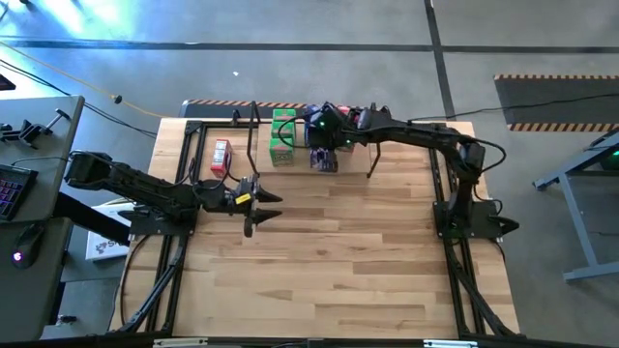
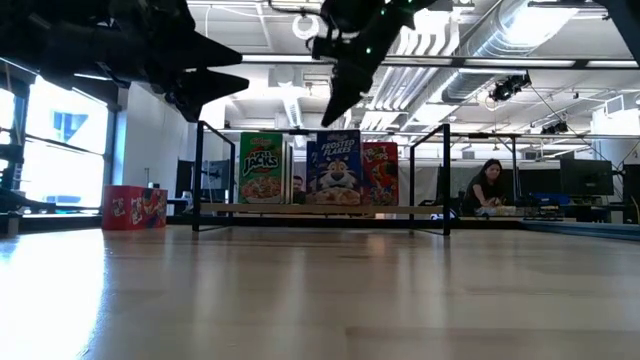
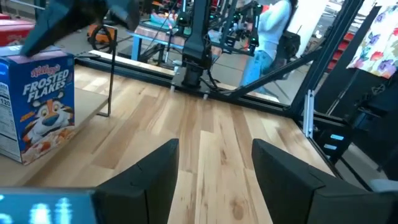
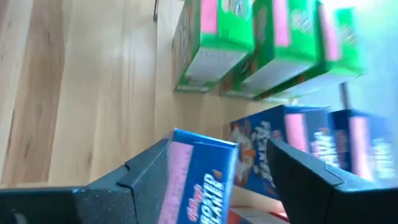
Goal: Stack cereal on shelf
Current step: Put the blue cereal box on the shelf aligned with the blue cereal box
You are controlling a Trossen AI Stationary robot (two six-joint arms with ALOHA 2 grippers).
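Tabletop (image 1: 329, 280): light wood, both arms over it. Shelf (image 1: 290, 145) at the far edge, black hoop frames at both ends. On the shelf board, upright in a row: green cereal boxes (image 2: 261, 168), blue Frosted Flakes box (image 2: 334, 168), red box (image 2: 381, 172). A separate red box (image 1: 221, 156) lies on the tabletop just left of the shelf. Right tool (image 1: 319, 124) hovers above the blue boxes, fingers spread, gripping nothing. Left tool (image 1: 259, 201) hangs over the tabletop, near the shelf, fingers apart, empty.

Green Apple Jacks box (image 2: 261, 168), blue Frosted Flakes box (image 2: 334, 167) with tiger print, red boxes (image 2: 380, 172) on shelf and aside (image 2: 133, 207); light-wood tabletop (image 1: 329, 261).
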